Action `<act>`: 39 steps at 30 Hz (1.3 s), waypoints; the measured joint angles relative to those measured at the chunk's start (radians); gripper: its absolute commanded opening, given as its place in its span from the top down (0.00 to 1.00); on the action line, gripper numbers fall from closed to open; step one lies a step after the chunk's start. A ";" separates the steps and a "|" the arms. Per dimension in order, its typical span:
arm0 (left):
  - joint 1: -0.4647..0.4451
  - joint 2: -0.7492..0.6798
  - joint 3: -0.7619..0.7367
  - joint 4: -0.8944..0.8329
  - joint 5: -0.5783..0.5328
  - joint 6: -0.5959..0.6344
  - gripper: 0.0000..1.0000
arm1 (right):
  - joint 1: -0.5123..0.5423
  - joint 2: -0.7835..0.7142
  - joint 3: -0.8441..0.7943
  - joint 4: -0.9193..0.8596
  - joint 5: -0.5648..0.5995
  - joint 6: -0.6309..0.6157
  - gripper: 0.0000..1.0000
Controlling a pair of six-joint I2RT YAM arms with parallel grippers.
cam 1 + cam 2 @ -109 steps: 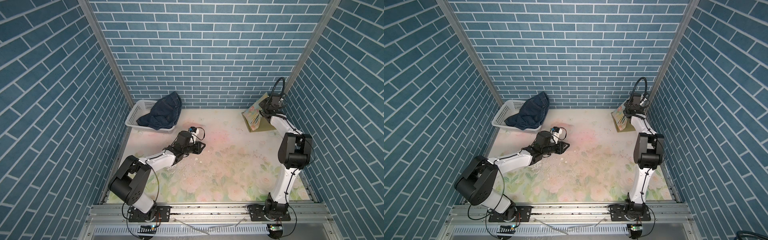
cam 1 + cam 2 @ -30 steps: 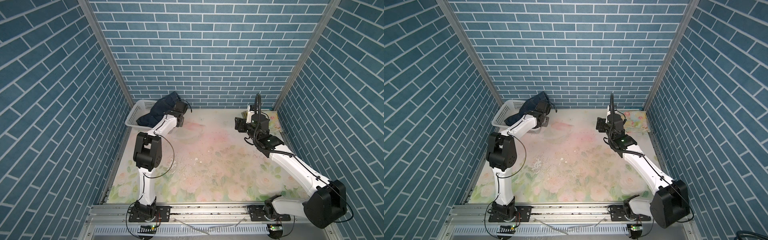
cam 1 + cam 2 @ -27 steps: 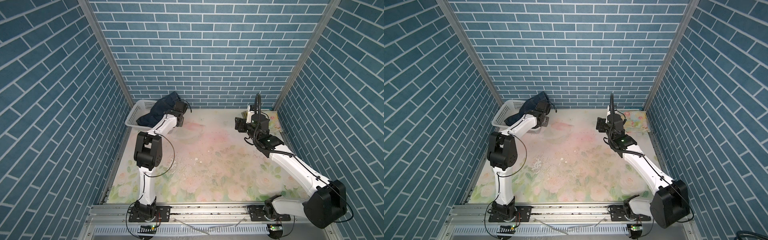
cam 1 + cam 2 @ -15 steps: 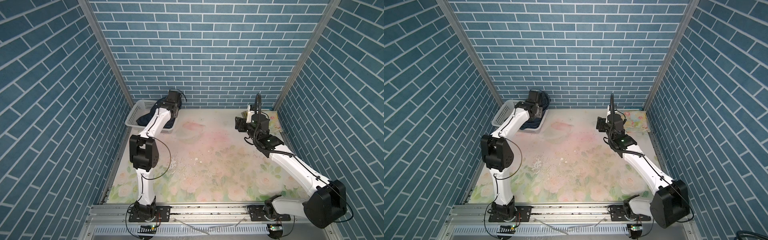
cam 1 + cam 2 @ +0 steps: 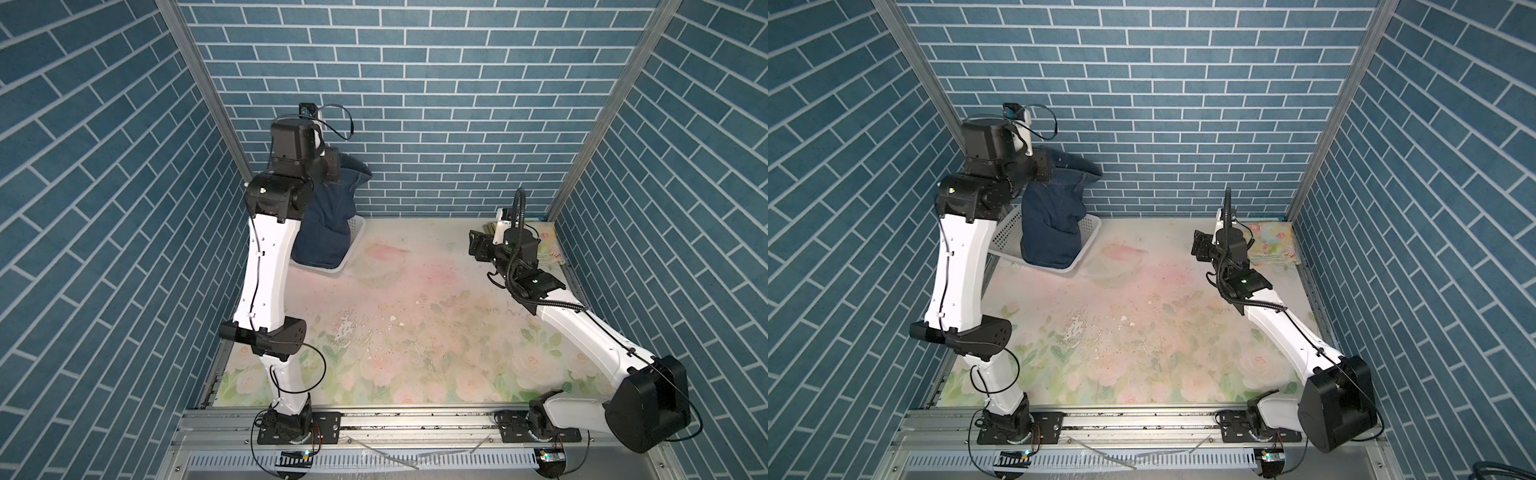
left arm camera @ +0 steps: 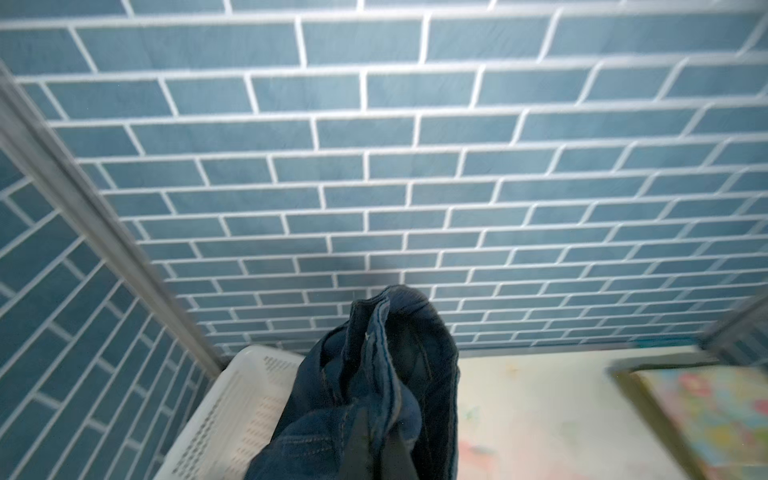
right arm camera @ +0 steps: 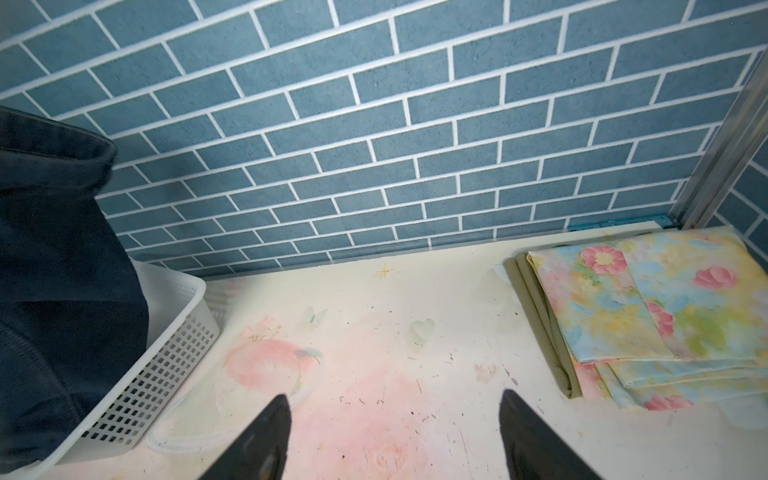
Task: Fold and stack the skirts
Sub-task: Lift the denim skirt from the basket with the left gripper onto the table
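Dark blue denim skirt [image 5: 1050,232] hangs from L jaws, clamped on its top edge, over white perforated plastic basket [image 7: 178,332]. Prob. heavy, stiffish; R jaws, wide & empty, should take opposite edge.

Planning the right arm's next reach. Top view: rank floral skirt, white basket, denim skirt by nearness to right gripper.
1. floral skirt, back right corner, closest.
2. white basket, back left.
3. denim skirt, hanging over the basket, farthest left.

The denim skirt [image 6: 374,395] hides most of the basket [image 5: 1007,235]. Under the floral skirt [image 7: 648,307], only an edge of the olive skirt [image 7: 530,291] shows.
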 measured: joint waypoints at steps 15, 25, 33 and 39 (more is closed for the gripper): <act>-0.192 -0.172 -0.201 0.201 0.576 -0.192 1.00 | -0.122 -0.227 -0.116 -0.059 -0.064 0.111 0.21; -0.306 -0.308 -0.417 0.284 0.674 -0.180 1.00 | -0.137 -0.329 -0.139 -0.125 -0.058 0.111 0.19; -0.298 -0.247 -0.681 0.329 0.628 -0.148 1.00 | -0.143 -0.362 -0.135 -0.218 -0.087 0.089 0.08; -0.287 -0.136 -0.752 0.335 0.536 -0.105 0.98 | -0.144 -0.345 -0.102 -0.287 -0.171 0.053 0.05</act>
